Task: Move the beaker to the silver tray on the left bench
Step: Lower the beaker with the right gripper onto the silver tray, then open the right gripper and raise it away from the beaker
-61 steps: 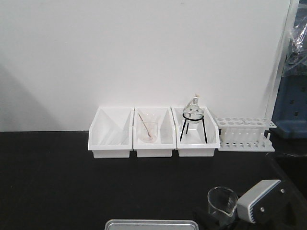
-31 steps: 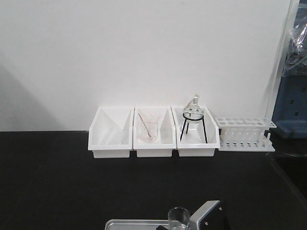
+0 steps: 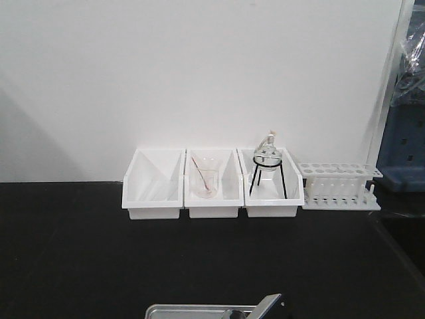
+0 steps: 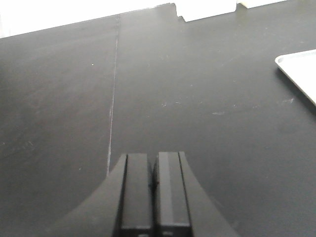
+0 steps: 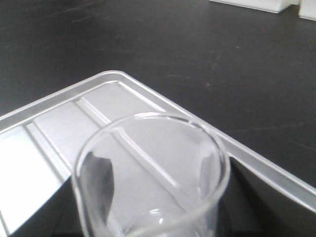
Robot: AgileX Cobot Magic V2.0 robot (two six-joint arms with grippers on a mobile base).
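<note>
Since 1 s prior, right gripper (image 3: 265,309) carried beaker (image 5: 150,175) leftward, now over silver tray (image 5: 59,106); fingers pinching it. Release pending. Left gripper (image 4: 150,192) fingers pressed together.

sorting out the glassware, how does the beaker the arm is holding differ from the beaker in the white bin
The held beaker is empty; the bin beaker has a rod inside. The held beaker is over the silver tray; the bin beaker stands in the middle white bin by the wall. Both are clear glass.
</note>
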